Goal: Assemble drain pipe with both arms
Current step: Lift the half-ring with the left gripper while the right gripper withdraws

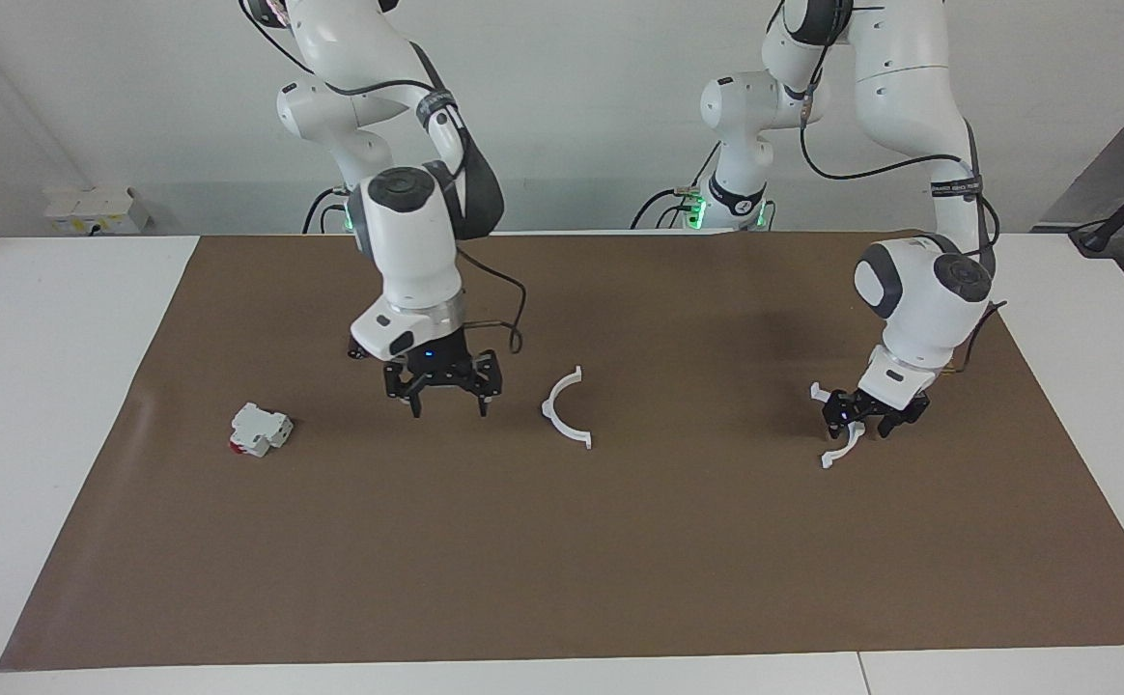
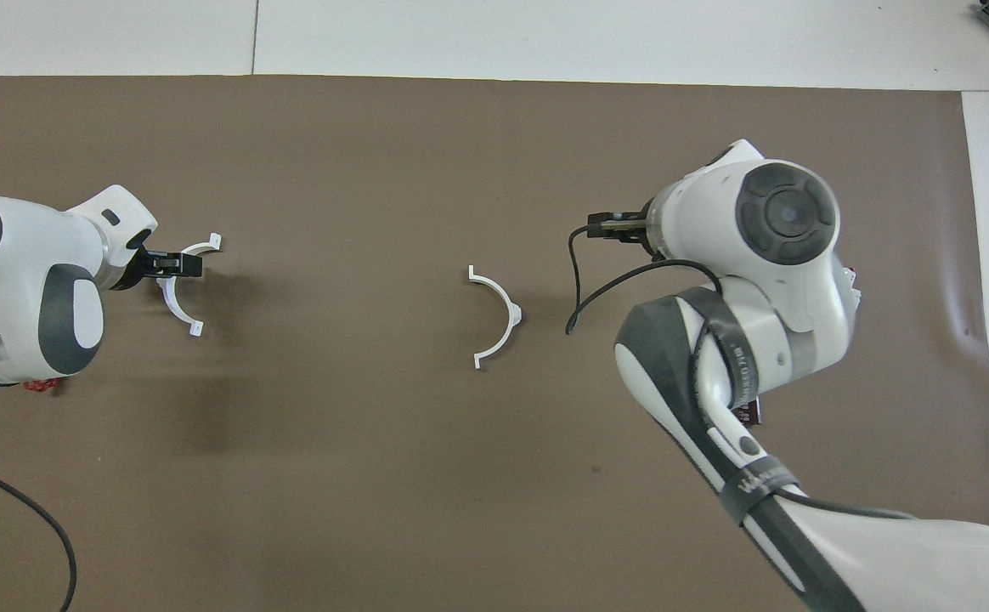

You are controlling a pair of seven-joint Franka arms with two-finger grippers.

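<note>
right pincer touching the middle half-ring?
Apart. In the facing view the right pincer hangs open beside the middle half-ring, bare brown mat showing between them.

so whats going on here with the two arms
Two Franka arms are putting together a white ring from two halves. The right gripper hangs open and empty over the brown mat, between the white block with a red end and one half-ring lying loose on the mat. The left gripper is down at the second half-ring toward its own end of the table. The halves lie apart, not yet joined.
</note>
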